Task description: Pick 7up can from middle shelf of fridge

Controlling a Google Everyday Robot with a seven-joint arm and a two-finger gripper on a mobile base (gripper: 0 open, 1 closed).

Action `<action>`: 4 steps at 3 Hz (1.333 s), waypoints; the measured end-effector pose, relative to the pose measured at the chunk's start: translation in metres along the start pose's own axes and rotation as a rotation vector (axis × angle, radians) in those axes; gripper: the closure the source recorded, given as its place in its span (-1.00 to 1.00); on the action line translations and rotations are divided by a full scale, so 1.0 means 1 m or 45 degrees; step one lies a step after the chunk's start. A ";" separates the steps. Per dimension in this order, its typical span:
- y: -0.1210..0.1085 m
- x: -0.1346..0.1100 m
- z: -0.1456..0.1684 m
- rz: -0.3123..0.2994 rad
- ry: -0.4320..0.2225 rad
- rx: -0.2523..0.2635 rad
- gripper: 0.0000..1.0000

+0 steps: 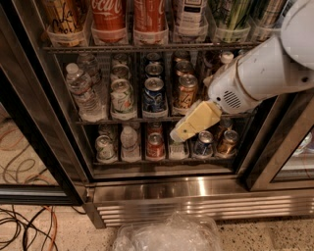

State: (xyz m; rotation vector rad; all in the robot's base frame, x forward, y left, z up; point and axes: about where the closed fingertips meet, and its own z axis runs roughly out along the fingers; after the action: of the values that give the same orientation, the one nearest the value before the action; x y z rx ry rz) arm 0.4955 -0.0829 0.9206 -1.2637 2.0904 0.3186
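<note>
The fridge (196, 196) stands open in front of me. The 7up can (121, 96), whitish with green print, stands at the front of its lane on the middle shelf (137, 119), with more like cans behind it. My gripper (177, 136), cream-coloured on a white arm, points down and to the left. It hangs in front of the middle shelf's rail, below the gold-orange can (186, 91), to the right of and lower than the 7up can, and apart from it.
A blue can (153, 93) stands between the 7up and gold-orange cans; a water bottle (83, 93) is to the left. Coca-Cola and other drinks fill the rack above and small cans (155, 145) the shelf below. A plastic bag (169, 235) and cables (24, 225) lie on the floor.
</note>
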 end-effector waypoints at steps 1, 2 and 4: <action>0.023 -0.021 0.030 -0.021 -0.105 -0.044 -1.00; 0.055 -0.047 0.071 0.007 -0.275 -0.094 -1.00; 0.103 -0.092 0.118 0.089 -0.523 -0.118 -1.00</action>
State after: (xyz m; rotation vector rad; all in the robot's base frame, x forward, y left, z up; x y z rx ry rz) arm 0.4849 0.0936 0.8787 -1.0715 1.7843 0.6549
